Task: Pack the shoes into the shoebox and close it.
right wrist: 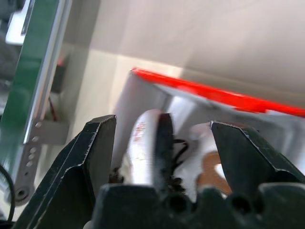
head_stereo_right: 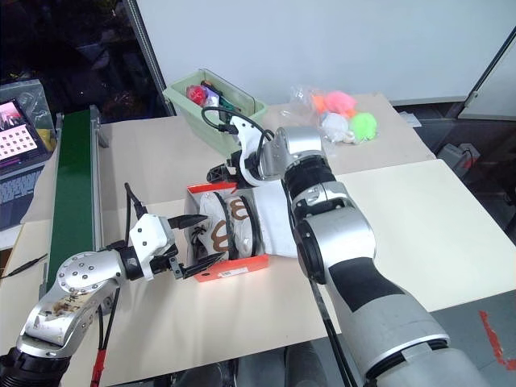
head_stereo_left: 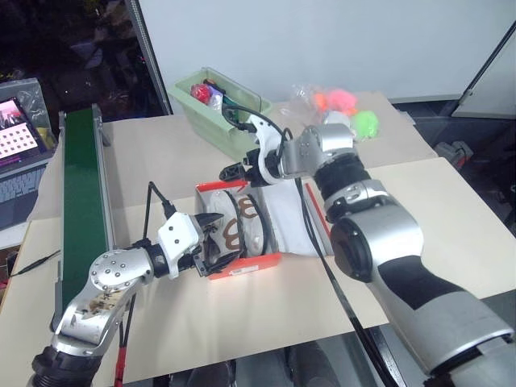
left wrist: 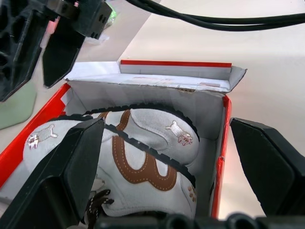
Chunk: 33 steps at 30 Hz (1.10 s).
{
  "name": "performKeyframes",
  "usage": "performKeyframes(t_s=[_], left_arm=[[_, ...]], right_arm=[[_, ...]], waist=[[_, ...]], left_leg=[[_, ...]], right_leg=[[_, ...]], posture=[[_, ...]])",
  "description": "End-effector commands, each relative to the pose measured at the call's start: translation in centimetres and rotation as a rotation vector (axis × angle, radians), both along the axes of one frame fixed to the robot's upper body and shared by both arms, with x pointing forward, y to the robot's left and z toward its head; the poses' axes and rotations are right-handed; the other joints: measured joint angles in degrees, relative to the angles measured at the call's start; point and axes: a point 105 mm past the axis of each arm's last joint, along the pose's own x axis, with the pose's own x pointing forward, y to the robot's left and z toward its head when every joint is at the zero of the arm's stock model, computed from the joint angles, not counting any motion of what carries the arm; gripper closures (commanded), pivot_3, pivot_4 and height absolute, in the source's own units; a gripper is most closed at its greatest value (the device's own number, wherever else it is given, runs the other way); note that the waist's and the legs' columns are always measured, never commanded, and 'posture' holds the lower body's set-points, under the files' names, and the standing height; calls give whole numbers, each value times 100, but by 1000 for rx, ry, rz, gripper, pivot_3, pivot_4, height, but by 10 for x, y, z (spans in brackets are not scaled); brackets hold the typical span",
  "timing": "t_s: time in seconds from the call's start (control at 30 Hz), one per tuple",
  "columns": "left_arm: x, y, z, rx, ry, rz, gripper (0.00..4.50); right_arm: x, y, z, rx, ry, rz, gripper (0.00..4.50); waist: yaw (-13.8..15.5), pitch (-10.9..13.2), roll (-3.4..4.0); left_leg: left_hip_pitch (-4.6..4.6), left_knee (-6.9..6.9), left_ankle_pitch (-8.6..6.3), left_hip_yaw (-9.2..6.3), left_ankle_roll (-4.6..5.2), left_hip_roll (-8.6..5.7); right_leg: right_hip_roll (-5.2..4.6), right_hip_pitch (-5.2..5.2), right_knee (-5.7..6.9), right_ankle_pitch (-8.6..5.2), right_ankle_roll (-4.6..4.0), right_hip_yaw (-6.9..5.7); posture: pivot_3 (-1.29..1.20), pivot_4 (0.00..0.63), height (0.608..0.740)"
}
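We take the shoebox (head_stereo_left: 242, 262) as our landmark: it sits open on the beige counter (head_stereo_left: 451, 210), red-orange outside and white inside, its lid (head_stereo_left: 294, 222) folded back flat on the side toward the right arm. Both shoes (left wrist: 147, 162) lie inside it, side by side on their edges, white with brown stitched trim, black soles showing and dark laces at one end.

Our left pincer (head_stereo_right: 193, 240) sits at the box's near end, its two black fingers (left wrist: 66, 176) spread wide and level with the rim, gripping nothing; through the left wrist view we look straight between them at the shoes.

Our right pincer (head_stereo_left: 242, 171) hangs above the box's far end, pointing down toward it. Its fingers (right wrist: 90, 157) stand apart and empty, with the toe of one shoe and the red rim visible between them.

Beyond the box's far end stands a pale green bin (head_stereo_left: 211, 105) holding small coloured items. Further off on the lid side lies a bag of bright balls (head_stereo_left: 343, 109). Along the counter's edge on the side opposite the lid runs a green conveyor belt (head_stereo_left: 83, 210).
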Motion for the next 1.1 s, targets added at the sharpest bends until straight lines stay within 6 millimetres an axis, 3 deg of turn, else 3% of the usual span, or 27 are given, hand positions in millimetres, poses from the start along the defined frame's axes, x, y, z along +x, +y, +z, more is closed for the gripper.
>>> performKeyframes(t_s=[0.03,0.17,0.43,0.57,0.87,1.0,1.1], left_arm=[[0,-2,10,0,-44,-18,0],[0,0,11,9,-47,-17,0],[-3,0,11,6,-44,-11,0],[-1,-1,12,3,-45,-11,0],[-1,0,15,2,-46,0,0],[-1,-2,19,-4,-54,1,0],[-1,-2,21,-7,-57,4,0]], right_arm=[[-7,9,1,23,-27,35,710],[-17,9,-9,-8,-39,55,1810],[-26,3,18,-23,-127,115,4430],[-35,12,8,-37,-119,158,4430],[-45,37,-43,-83,-42,204,4430],[-40,40,-59,-119,-52,207,4430],[-30,37,-59,-114,-67,177,4430]], waist=[[4,0,0],[13,0,0],[19,0,0],[3,0,0],[17,-1,0],[16,-1,0],[12,-1,0]], left_leg=[[-1,1,0,-1,0,0],[-3,2,0,-5,0,-1],[0,3,0,-5,-1,-1],[2,3,0,-2,-1,2],[2,3,1,-5,-1,0],[4,3,1,-5,-1,0],[8,3,1,-5,-2,-1]], right_leg=[[0,-1,0,0,0,0],[-2,-2,0,0,1,1],[-2,1,0,0,1,-1],[1,0,1,0,1,0],[-1,0,1,1,1,0],[0,1,2,0,1,0],[0,3,2,1,1,1]], posture=[[0,150,740],[0,150,740],[0,150,740],[0,150,740],[0,150,740],[0,150,740],[0,150,740]])
